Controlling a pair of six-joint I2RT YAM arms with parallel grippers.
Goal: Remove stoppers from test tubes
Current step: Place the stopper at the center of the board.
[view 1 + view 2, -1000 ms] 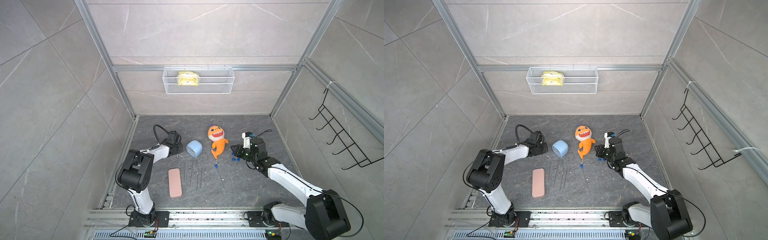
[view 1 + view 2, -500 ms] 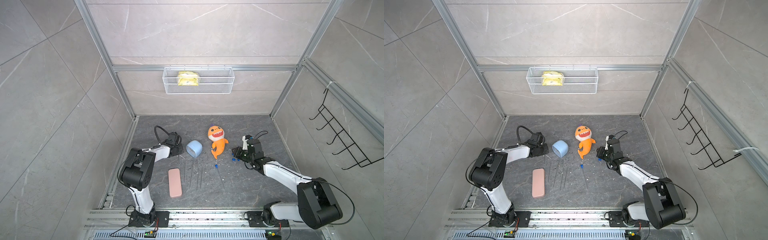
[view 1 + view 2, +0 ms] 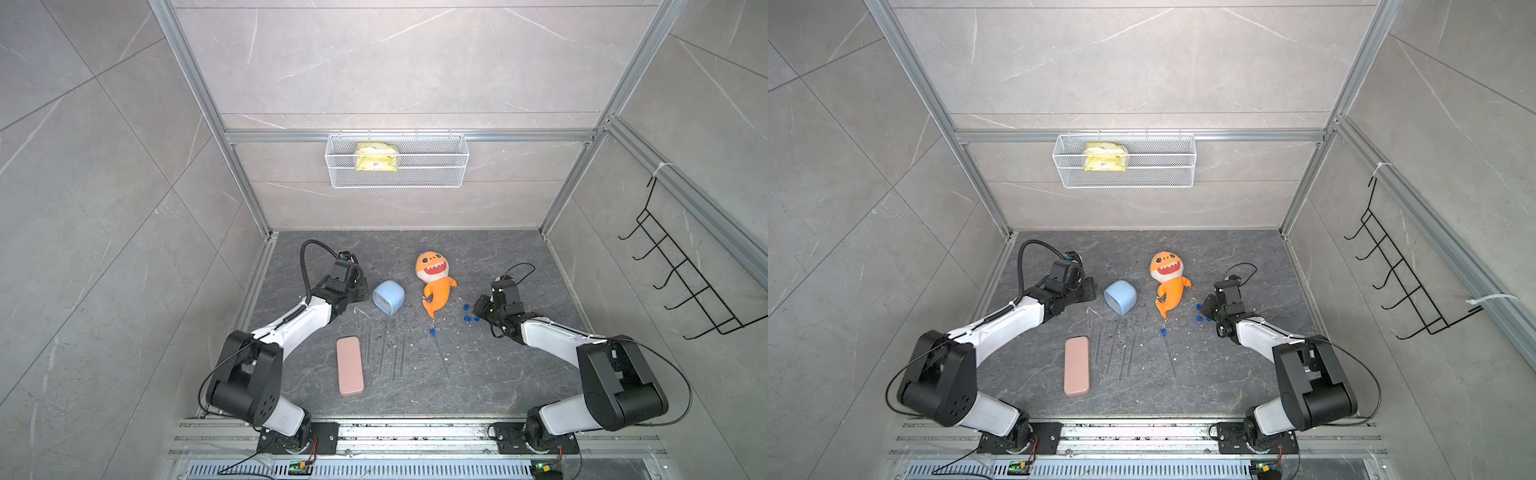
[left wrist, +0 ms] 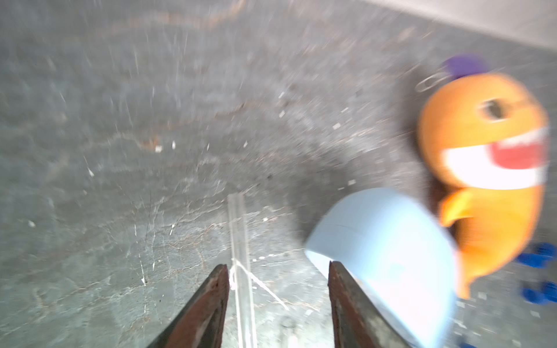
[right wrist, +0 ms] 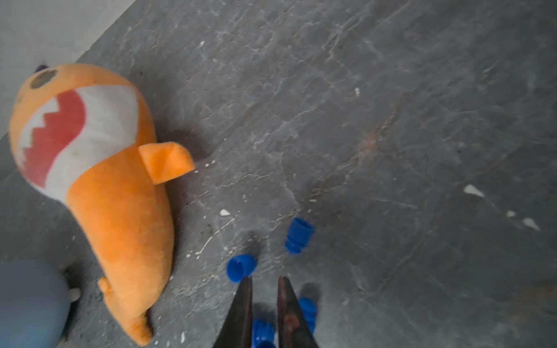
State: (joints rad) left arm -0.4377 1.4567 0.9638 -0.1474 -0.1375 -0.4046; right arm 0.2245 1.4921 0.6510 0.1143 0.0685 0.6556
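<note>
Several clear test tubes lie side by side on the dark floor. One tube further right still carries a blue stopper. Another bare tube lies between the jaws of my left gripper, which is open and not touching it. That gripper sits beside the pale blue cup. My right gripper hangs low over four loose stoppers, and it is shut on a fifth blue stopper. In both top views it is right of the plush.
An orange shark plush and a pale blue cup lie between the arms. A pink case lies left of the tubes. White crumbs dot the floor. A wire basket hangs on the back wall, a hook rack on the right wall.
My left gripper has opened and let go of the tube, which now lies on the floor. My right gripper has come down toward the loose stoppers, still shut.
</note>
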